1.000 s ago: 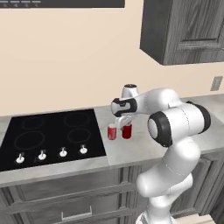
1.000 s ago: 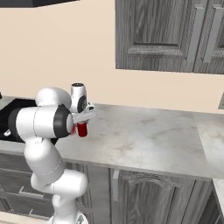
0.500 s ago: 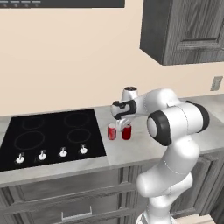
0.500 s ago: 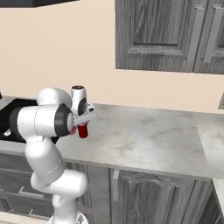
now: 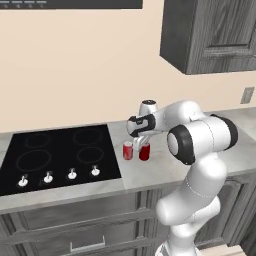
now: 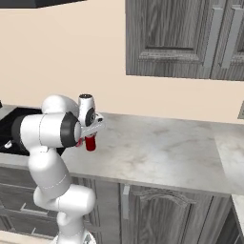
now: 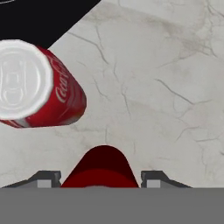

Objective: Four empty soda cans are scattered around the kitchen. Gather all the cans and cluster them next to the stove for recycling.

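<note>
Two red soda cans stand side by side on the grey marble counter just right of the black stove [image 5: 55, 155]. My gripper [image 5: 144, 145] comes down from above onto the right can [image 5: 144, 153], a finger on each side, shut on it. The left can [image 5: 128, 150] stands free, close beside it. In the hand view the held can [image 7: 101, 168] sits between my fingertips and the free can [image 7: 39, 85] shows its silver top, with the stove corner [image 7: 43, 13] beyond. From the right base view the held can [image 6: 90, 143] hangs under the gripper [image 6: 90, 138].
White knobs [image 5: 72, 174] line the stove's front edge. The marble counter [image 6: 162, 147] runs on to the right of the cans. Dark wall cabinets [image 5: 210, 35] hang above, and an outlet [image 5: 246, 95] sits on the wall.
The hand and the can in it have sunk slightly toward the counter. The free can has not moved.
</note>
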Motion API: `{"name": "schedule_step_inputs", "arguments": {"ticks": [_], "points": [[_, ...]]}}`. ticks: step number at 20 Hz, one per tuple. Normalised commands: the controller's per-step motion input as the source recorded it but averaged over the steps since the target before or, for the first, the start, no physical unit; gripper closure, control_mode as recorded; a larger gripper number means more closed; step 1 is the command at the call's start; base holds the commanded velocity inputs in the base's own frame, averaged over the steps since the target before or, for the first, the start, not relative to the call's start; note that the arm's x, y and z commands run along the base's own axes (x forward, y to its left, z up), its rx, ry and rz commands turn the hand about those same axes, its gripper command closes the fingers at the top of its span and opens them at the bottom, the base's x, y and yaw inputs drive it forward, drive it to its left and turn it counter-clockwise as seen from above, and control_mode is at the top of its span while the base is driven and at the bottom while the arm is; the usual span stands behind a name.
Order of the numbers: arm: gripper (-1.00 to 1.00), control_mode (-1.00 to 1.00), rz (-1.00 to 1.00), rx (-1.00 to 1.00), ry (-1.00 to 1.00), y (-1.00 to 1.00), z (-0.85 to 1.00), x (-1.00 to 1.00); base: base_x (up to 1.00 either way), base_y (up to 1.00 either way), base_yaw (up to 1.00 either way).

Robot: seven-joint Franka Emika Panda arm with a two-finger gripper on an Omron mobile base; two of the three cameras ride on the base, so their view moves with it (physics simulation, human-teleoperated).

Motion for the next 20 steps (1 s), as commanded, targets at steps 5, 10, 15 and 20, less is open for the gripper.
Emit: {"name": "schedule_step_inputs", "arguments": {"ticks": [5,10,15,20], "points": [[1.00,-1.00,0.05,0.00,-0.01,0.00,-0.18,0.00,0.00,0.00,0.00],[1.00,-1.00,0.03,0.00,-0.01,0.00,-0.24,0.00,0.00,0.00,0.00],[-1.00,-1.00,0.01,0.00,0.00,0.00,-0.35,0.00,0.00,0.00,0.00],[-1.00,-1.00,0.00,0.00,-0.01,0.00,-0.16,0.00,0.00,0.00,0.00]]}}
